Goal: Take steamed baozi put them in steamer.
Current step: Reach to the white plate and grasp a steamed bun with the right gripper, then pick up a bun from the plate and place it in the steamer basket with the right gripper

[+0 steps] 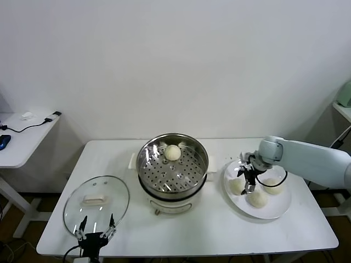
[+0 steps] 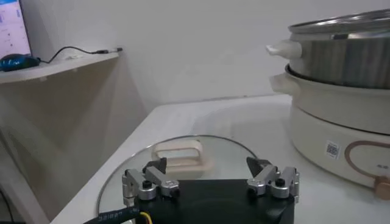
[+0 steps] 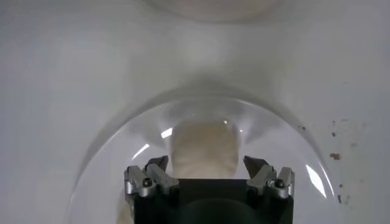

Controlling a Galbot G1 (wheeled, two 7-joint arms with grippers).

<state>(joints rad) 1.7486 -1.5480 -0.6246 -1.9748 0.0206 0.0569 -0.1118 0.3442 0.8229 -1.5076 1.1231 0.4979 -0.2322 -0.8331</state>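
The steamer (image 1: 145,165) stands mid-table with one baozi (image 1: 173,152) on its perforated tray. Three more baozi lie on the white plate (image 1: 276,212) to its right: one at the left (image 1: 236,187), one at the front (image 1: 257,198), one at the right (image 1: 273,187). My right gripper (image 1: 247,187) is low over the plate among them. In the right wrist view it (image 3: 206,165) is open, with a baozi (image 3: 204,146) between the spread fingers, untouched. My left gripper (image 1: 95,230) is open and empty at the table's front left.
A round glass lid (image 1: 96,204) lies flat under the left gripper (image 2: 210,167); it also shows in the left wrist view (image 2: 183,149), with the steamer's body (image 2: 341,58) beyond it. A side desk (image 1: 19,143) with cables stands at the far left.
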